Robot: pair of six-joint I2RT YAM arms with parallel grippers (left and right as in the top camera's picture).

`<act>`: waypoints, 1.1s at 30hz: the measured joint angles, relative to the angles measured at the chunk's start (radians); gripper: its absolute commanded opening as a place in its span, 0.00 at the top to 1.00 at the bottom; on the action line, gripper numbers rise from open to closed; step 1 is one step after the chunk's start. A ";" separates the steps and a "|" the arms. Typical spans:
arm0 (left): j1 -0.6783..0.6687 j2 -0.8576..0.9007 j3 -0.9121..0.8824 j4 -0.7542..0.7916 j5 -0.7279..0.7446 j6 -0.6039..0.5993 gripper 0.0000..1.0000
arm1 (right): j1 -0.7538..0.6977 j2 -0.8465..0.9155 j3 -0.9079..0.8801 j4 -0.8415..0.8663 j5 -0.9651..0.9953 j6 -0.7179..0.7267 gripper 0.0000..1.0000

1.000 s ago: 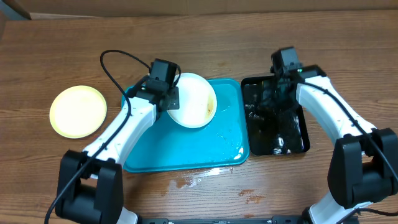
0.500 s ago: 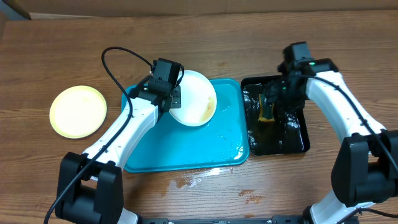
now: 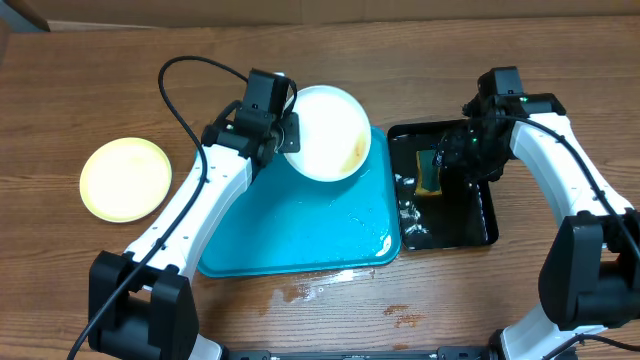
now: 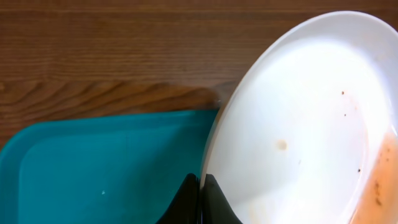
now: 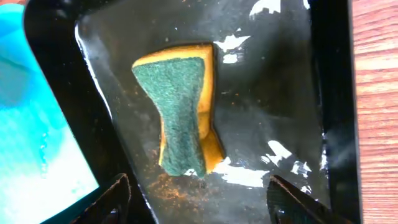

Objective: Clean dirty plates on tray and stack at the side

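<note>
Your left pincer (image 3: 284,138) grasps the white plate (image 3: 330,135) by its rim, at 9 o'clock over the turquoise tray (image 3: 300,235). Your right pincer (image 5: 202,202) hangs released over the sponge (image 5: 180,112) in the black tray (image 5: 280,93).

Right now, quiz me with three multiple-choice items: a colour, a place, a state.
1. The plate in the left gripper is: A white; B yellow; C black.
2. The sponge lies: A on the plate; B in the black tray; C in the left gripper.
3. The right gripper is: A shut on the sponge; B shut on the plate; C open.
1 A, white rim pinched in the wrist view; 2 B, it rests on the wet black surface; 3 C, its jaws stand clear of the sponge.
</note>
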 measured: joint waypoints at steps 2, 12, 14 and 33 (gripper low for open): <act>-0.007 0.000 0.005 0.005 0.016 -0.002 0.96 | -0.013 0.000 0.000 -0.003 0.000 0.000 0.23; -0.135 0.000 0.007 0.113 0.043 -0.029 0.96 | -0.190 0.000 0.000 0.000 -0.089 -0.003 0.17; -0.171 0.000 0.007 0.145 0.043 -0.034 0.96 | -0.221 0.000 0.000 0.001 -0.096 -0.003 0.17; -0.523 0.000 0.008 0.313 -0.337 0.152 0.96 | -0.473 0.000 0.000 0.047 -0.154 0.001 0.02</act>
